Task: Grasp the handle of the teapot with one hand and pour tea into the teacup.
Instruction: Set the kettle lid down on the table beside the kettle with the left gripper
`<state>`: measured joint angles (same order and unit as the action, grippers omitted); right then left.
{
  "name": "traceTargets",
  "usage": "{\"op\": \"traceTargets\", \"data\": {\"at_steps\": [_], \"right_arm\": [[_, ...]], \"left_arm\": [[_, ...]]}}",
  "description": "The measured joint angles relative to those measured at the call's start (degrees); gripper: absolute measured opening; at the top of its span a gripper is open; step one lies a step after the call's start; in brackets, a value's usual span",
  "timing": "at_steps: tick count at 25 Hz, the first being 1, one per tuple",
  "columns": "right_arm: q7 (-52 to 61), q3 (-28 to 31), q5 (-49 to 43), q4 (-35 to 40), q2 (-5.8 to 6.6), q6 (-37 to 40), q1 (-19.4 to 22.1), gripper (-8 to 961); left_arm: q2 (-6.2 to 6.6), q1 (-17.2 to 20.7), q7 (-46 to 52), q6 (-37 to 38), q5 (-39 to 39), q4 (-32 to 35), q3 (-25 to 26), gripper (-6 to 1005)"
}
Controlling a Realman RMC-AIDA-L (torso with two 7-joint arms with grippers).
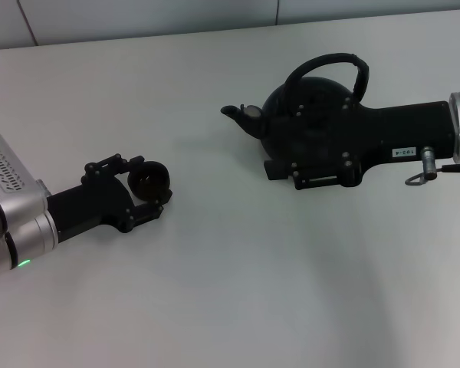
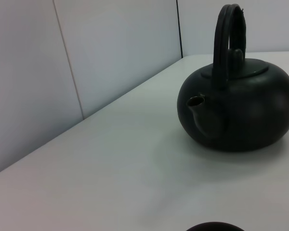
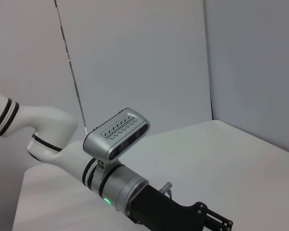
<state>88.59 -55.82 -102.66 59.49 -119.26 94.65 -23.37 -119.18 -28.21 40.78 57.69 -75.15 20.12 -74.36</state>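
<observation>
Black teapot [image 1: 307,115] upright on table [image 1: 238,291]; right gripper [image 1: 310,172] above it, jaws open; left gripper [image 1: 142,188] jaws clasping teacup [image 1: 149,179].

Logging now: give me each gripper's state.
Left gripper: closed around the teacup.
Right gripper: at the teapot; open.

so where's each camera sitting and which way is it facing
Head: above, looking down at the table; both arms show, left gripper around the teacup, right gripper at the teapot.
Left wrist: low, facing the teapot; no arm shows.
Right wrist: faces the left arm.
Head and left wrist share the teapot.
</observation>
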Motion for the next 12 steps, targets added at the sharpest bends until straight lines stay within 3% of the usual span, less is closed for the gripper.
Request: {"op": "traceTargets", "data": {"at_steps": [12], "right_arm": [[0.0, 0.0, 0.0, 0.0, 0.0, 0.0, 0.0, 697]], "left_arm": [[0.0, -0.2, 0.6, 0.0, -0.3, 0.0, -0.1, 762]]}}
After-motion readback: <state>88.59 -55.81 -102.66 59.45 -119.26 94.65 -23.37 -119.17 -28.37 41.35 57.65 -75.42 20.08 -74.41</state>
